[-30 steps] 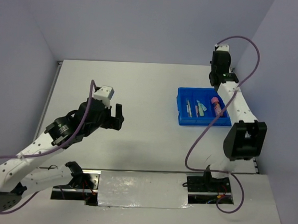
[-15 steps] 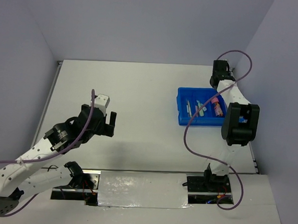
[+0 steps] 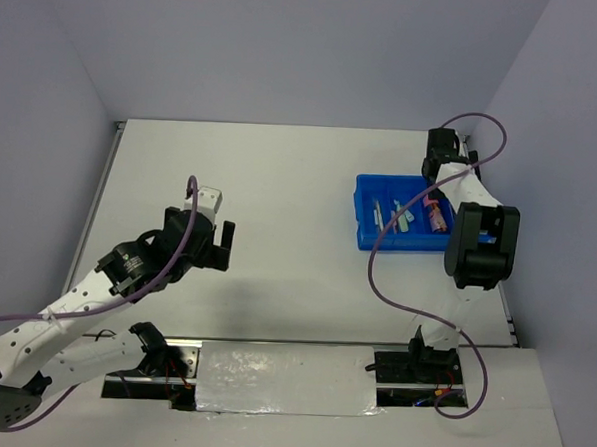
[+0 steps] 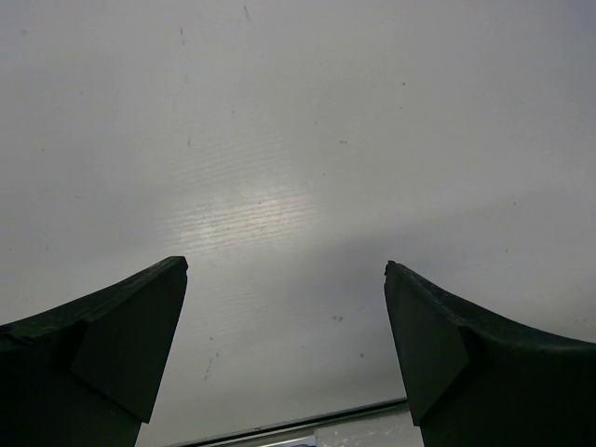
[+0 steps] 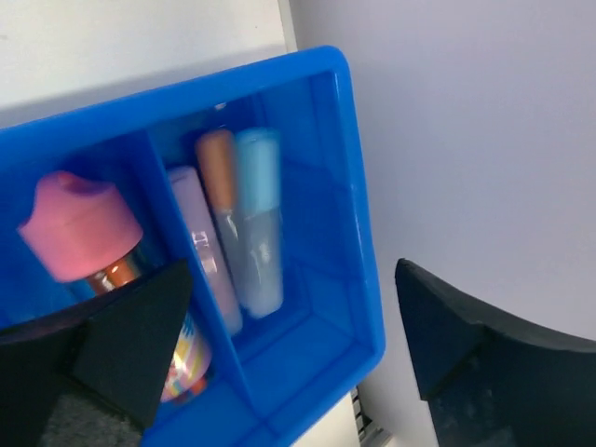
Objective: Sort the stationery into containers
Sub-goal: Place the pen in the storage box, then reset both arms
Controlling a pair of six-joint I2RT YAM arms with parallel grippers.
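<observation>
The blue tray (image 3: 363,230) sits at the table's right side and holds the stationery. In it lie thin pens (image 3: 379,216), pastel sticks (image 3: 405,218) and a pink-capped bottle (image 3: 434,213). In the right wrist view the pink-capped bottle (image 5: 79,228) lies in one compartment. A lilac stick (image 5: 209,256), an orange stick (image 5: 218,166) and a light blue stick (image 5: 259,214) lie in the compartment beside it. My right gripper (image 3: 437,171) (image 5: 293,270) hangs open over the tray's far right corner (image 5: 368,279), holding nothing. My left gripper (image 3: 222,248) (image 4: 286,265) is open above bare table.
The side wall (image 5: 466,140) rises close beside the tray's right edge. A purple cable (image 3: 381,278) loops from the right arm across the table in front of the tray. A metal strip (image 4: 279,430) marks the table's near edge below the left gripper.
The right gripper has gone from nearly shut to open and dropped closer to the tray's far right corner as the arm folded. The left gripper drew back slightly toward the near left.
</observation>
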